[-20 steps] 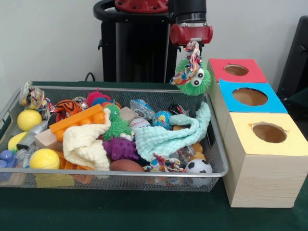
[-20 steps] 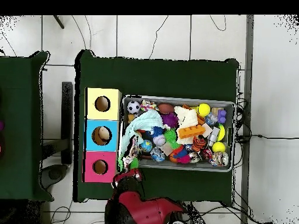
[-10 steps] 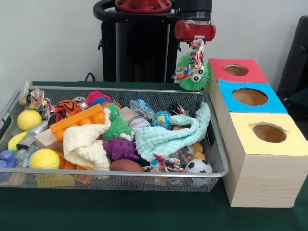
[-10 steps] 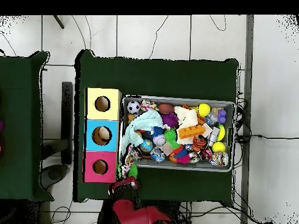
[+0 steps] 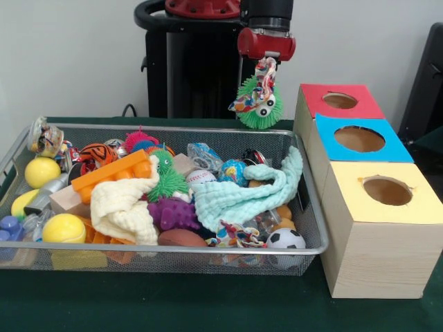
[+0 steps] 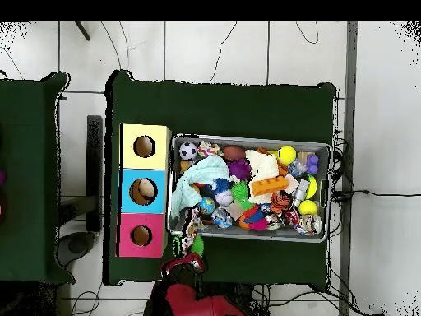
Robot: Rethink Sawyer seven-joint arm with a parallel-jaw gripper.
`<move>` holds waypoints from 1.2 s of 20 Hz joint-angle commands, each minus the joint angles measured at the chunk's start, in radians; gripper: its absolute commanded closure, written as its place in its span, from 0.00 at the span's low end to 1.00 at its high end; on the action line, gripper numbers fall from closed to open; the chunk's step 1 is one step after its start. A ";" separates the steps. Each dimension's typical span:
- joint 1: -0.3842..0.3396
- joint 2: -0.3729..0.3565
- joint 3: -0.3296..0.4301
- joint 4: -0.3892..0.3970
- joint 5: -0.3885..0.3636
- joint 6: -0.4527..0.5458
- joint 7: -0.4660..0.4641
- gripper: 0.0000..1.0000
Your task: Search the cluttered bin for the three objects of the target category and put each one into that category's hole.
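Note:
My gripper (image 5: 266, 63) is shut on a white cloth printed with coloured hearts (image 5: 253, 91), held high above the far right corner of the wire mesh bin (image 5: 173, 247). A green spiky toy with eyes (image 5: 260, 112) hangs tangled with the cloth. In the overhead view the gripper (image 6: 184, 262) is just outside the bin's rim (image 6: 247, 237), with the cloth (image 6: 194, 224) and the green toy (image 6: 198, 244) beside it. A second heart-printed cloth (image 5: 235, 235) lies at the bin's near side by a football toy. The yellow-faced box's hole (image 5: 387, 190) is nearest the camera and also shows in the overhead view (image 6: 144, 146).
The blue-faced box (image 5: 360, 138) and the red-faced box (image 5: 339, 101) stand behind the yellow one. The bin holds a mint-green cloth (image 5: 242, 194), a cream-yellow cloth (image 5: 124, 207), an orange brick (image 5: 111, 171), balls and spiky toys.
The gripper, with the cloth and green toy hanging from it, has swung away from the red box, to the left in the front view, and stays high.

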 commanded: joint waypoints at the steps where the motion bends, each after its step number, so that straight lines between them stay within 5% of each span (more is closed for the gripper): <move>1: -0.042 0.006 0.006 -0.172 0.018 -0.020 0.116 1.00; 16: -0.240 0.009 0.203 -0.227 -0.070 0.160 0.112 1.00; 24: -0.273 0.074 0.238 -0.272 -0.077 0.174 0.103 1.00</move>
